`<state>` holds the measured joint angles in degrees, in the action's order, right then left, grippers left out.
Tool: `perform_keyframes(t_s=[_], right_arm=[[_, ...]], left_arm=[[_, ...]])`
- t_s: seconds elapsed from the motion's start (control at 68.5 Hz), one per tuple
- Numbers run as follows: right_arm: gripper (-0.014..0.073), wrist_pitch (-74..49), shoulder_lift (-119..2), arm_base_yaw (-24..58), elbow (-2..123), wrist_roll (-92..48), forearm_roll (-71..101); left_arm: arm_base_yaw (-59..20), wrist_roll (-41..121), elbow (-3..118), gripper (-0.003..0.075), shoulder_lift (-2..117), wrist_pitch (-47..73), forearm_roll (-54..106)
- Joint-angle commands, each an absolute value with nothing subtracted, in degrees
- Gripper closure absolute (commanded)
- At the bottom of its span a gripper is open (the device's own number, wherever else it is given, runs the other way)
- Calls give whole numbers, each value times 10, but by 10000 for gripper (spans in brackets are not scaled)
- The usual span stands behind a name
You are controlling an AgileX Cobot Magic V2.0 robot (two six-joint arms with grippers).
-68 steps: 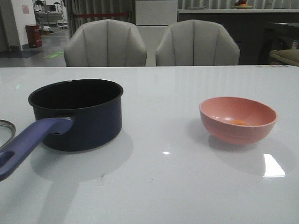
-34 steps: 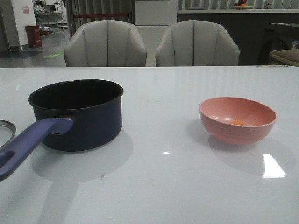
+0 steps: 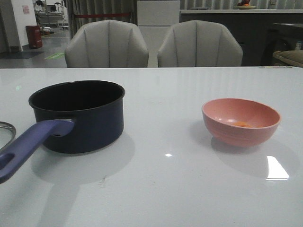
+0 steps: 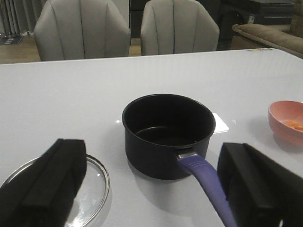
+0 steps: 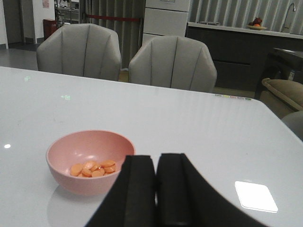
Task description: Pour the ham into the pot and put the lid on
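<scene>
The dark navy pot stands left of centre on the white table, its black inside bare and its purplish-blue handle pointing toward me. The glass lid lies flat at the left edge, also seen as lid in the left wrist view. Orange ham slices lie in the pink bowl on the right. My left gripper hangs open above the table, near the pot handle and the lid. My right gripper is shut, empty, beside the pink bowl. Neither gripper shows in the front view.
Two grey chairs stand behind the table's far edge. A bright light reflection lies on the tabletop near the front right.
</scene>
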<state>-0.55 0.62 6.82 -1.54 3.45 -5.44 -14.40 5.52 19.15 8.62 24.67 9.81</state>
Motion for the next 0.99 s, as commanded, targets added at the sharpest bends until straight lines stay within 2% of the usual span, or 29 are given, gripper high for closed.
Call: perform_keyframes(t_s=[0.0, 0.131, 0.409, 0.789, 0.847, 0.978], right_arm=[[434, 64, 17, 65, -12, 29, -65], [434, 67, 13, 66, 9, 29, -55], [434, -110, -135, 66, 175, 29, -54], [428, -89, -275, 67, 194, 34, -37], [393, -90, -309, 67, 204, 34, -30], [225, -89, -407, 67, 242, 34, -4]], left_arm=[[-154, 55, 207, 118, 91, 197, 104], [-155, 55, 207, 118, 91, 197, 103], [-155, 55, 207, 118, 91, 197, 106], [-155, 55, 207, 118, 91, 197, 108], [-155, 55, 207, 118, 91, 197, 108], [-155, 55, 207, 118, 91, 197, 108]])
